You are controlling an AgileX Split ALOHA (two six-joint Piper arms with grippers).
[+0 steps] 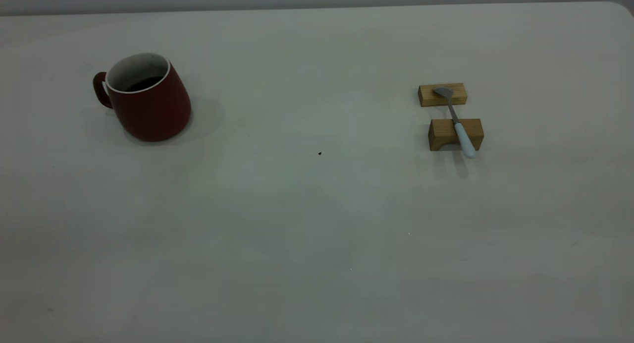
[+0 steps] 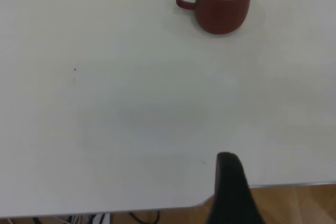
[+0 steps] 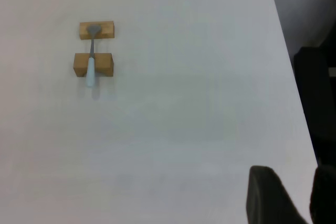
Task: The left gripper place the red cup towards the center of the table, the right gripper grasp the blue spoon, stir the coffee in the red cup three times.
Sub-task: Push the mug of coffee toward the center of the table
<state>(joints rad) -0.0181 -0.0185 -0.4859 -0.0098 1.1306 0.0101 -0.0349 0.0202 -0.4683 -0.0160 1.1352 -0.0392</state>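
**Both arms parked, cup and spoon untouched**

Left gripper (image 2: 231, 192) is hanging over the table's (image 1: 317, 234) near edge; can't tell its opening. Right gripper (image 3: 286, 195) is sitting by the right edge, partly open. Cup (image 1: 147, 96) is standing upright toward the far left, holding coffee (image 1: 143, 83). Spoon (image 1: 455, 121) is lying across two wooden blocks (image 1: 454, 134) toward the far right, well apart from the cup.

Left claw (image 2: 233, 192) a matte black rounded finger, right claw (image 3: 286, 195) two blunt dark charcoal fingers
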